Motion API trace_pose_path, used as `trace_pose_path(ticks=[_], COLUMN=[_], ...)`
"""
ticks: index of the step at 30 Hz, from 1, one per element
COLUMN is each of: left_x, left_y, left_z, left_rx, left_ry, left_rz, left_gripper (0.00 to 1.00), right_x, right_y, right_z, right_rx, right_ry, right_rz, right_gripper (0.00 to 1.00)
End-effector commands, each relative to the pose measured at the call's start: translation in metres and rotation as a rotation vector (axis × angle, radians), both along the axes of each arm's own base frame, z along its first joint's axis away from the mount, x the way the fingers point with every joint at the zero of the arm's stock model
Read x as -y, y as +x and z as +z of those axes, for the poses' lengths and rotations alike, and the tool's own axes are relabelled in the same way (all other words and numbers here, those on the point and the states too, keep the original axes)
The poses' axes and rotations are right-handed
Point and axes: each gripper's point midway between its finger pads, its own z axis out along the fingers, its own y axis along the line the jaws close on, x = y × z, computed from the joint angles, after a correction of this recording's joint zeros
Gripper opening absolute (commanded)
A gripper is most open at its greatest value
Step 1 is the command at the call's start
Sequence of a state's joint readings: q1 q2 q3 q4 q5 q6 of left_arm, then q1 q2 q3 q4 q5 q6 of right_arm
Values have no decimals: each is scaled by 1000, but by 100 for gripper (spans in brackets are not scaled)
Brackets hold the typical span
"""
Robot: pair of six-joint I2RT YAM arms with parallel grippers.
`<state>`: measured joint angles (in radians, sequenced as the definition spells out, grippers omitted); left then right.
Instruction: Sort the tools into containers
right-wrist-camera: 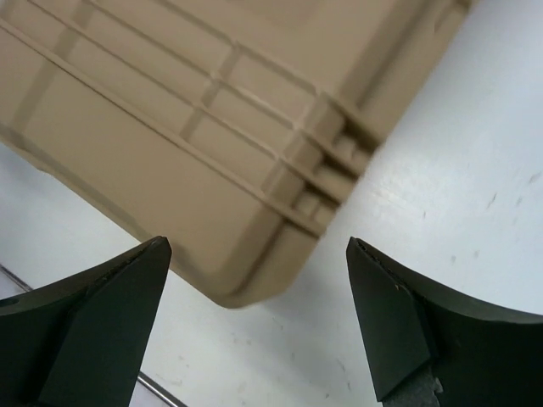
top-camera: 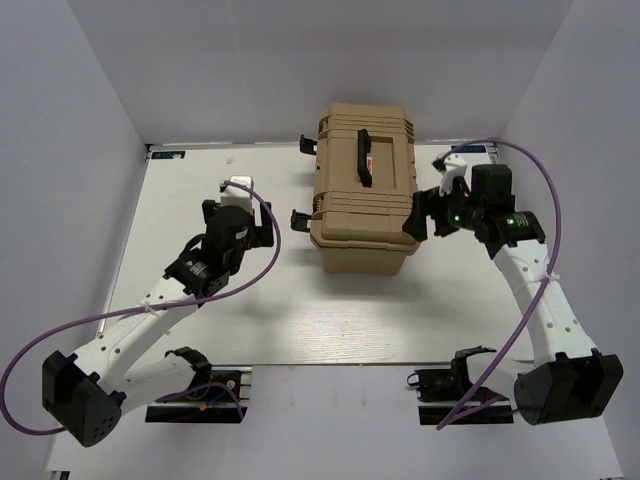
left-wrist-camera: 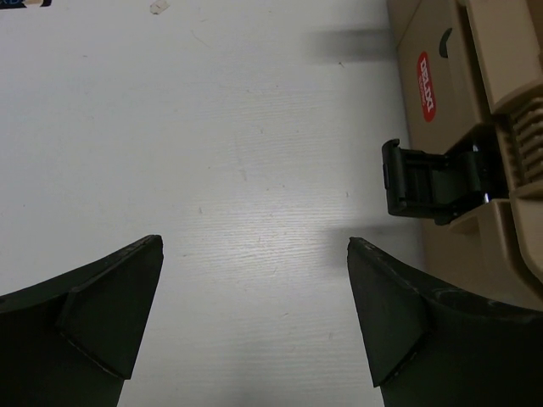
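The tan ribbed toolbox (top-camera: 365,190) stands closed at the middle back of the white table, black handle (top-camera: 366,158) on its lid. Two black latches (top-camera: 299,220) stick out from its left side; one shows in the left wrist view (left-wrist-camera: 424,182). My left gripper (top-camera: 263,234) is open and empty, just left of the box (left-wrist-camera: 441,76), over bare table (left-wrist-camera: 254,322). My right gripper (top-camera: 418,223) is open and empty at the box's near right corner (right-wrist-camera: 212,127), jaws spread below that corner (right-wrist-camera: 254,322). No tools are in view.
Grey walls close in the table on the left, back and right. Purple cables (top-camera: 270,250) loop from both arms. The arm bases (top-camera: 195,385) sit at the near edge. A small white scrap (left-wrist-camera: 159,7) lies near the back edge.
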<state>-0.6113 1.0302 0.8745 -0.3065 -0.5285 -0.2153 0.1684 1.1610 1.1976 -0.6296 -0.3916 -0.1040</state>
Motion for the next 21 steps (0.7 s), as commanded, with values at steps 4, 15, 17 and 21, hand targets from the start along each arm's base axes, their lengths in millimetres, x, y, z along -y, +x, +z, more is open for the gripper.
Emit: trace_pose_path(ticks=[4, 15, 17, 21], left_x=[6, 12, 13, 14], left_y=[-12, -13, -15, -16], left_z=[10, 4, 7, 9], left_rx=[42, 20, 26, 33], left_ry=[-20, -14, -22, -21], left_rz=[-97, -135, -145, -156], left_gripper=[100, 100, 100, 100], right_x=[23, 43, 42, 40], right_y=[-16, -39, -45, -56], right_z=[-26, -74, -82, -93], right_rx=[31, 6, -2, -6], right_ry=[-61, -26, -39, -39], right_rz=[-104, -279, -241, -165], right_gripper=[90, 90, 90, 90])
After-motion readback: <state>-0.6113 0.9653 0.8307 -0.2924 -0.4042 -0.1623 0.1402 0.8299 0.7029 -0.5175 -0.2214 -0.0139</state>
